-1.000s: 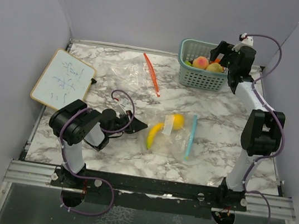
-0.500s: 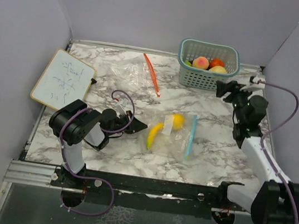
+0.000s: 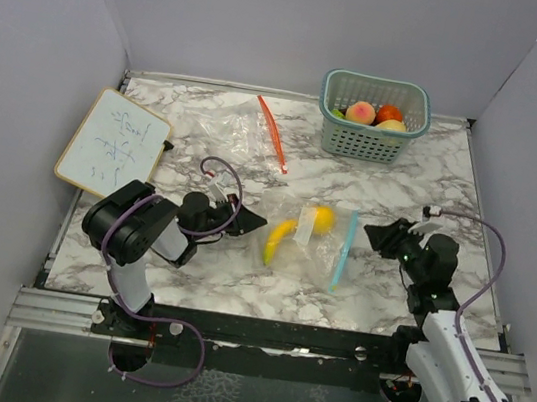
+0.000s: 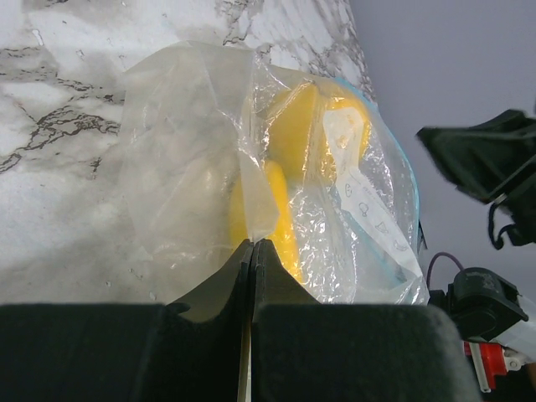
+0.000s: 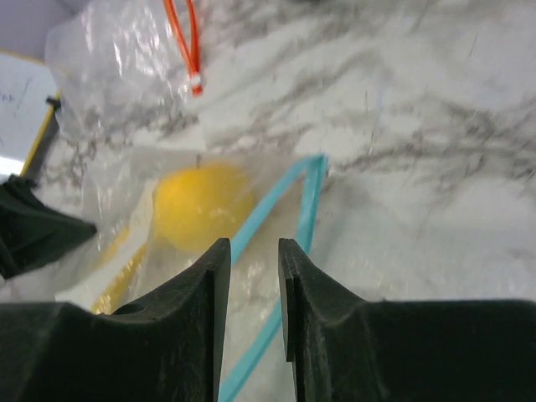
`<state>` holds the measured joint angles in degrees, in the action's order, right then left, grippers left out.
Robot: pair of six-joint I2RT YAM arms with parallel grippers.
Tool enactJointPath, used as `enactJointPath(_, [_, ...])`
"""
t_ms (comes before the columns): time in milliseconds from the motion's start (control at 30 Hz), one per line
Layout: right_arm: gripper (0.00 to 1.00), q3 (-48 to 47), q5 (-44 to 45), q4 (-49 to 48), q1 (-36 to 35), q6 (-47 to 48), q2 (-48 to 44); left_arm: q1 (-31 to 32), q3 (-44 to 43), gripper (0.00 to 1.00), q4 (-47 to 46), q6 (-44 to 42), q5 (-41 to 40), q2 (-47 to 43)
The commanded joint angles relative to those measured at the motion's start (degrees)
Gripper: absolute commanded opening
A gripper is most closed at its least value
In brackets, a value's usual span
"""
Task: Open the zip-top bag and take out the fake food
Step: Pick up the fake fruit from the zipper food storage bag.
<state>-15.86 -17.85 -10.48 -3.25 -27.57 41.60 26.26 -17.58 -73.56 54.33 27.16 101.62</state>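
Note:
The zip-top bag [image 3: 318, 241] lies mid-table, clear with a blue zip [image 3: 343, 248]. Inside it are a yellow banana [image 3: 278, 241] and a lemon [image 3: 319, 218]. My left gripper [image 3: 250, 225] is shut on the bag's left edge, and the left wrist view shows its tips [image 4: 252, 243] pinching the film in front of the banana [image 4: 275, 219]. My right gripper [image 3: 373, 235] hovers just right of the zip. In the right wrist view its jaws [image 5: 254, 247] stand narrowly apart with nothing between them, over the blue zip [image 5: 285, 205], whose two strips spread apart near the lemon [image 5: 201, 205].
A teal basket [image 3: 370, 140] at the back right holds a peach [image 3: 362, 112] and other toy fruits. An empty clear bag with an orange zip [image 3: 274, 133] lies at the back centre. A small whiteboard [image 3: 113, 143] rests at the left edge.
My right arm has swung from the basket down to the bag's blue zip, and its jaws have narrowed. The left gripper has kept its hold on the bag.

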Motion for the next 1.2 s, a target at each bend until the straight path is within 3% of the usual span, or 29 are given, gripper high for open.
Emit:
enactJointPath(0, [0.30, 7.6, -11.9, 0.2, 0.4, -5.2, -1.5, 0.0, -0.7, 0.00, 1.4, -0.8, 0.0, -2.8])
enactJointPath(233, [0.30, 11.4, -13.5, 1.1, 0.4, -5.6, -2.6, 0.3, -0.9, 0.00, 2.7, -1.1, -0.5, -3.5])
enactJointPath(467, [0.30, 15.0, -16.3, -9.9, 0.4, -7.8, 3.8, 0.5, -1.0, 0.00, 2.7, -1.2, -0.3, -3.2])
enactJointPath(800, [0.30, 12.3, -21.4, -30.3, 0.1, -9.6, 23.6, 1.6, -0.9, 0.00, 3.6, -1.3, -1.0, -3.6])
enactJointPath(1167, [0.32, 7.5, -17.1, -45.8, -9.7, -12.2, 39.9, 2.7, -1.6, 0.00, 2.8, -0.9, -1.5, -1.7])
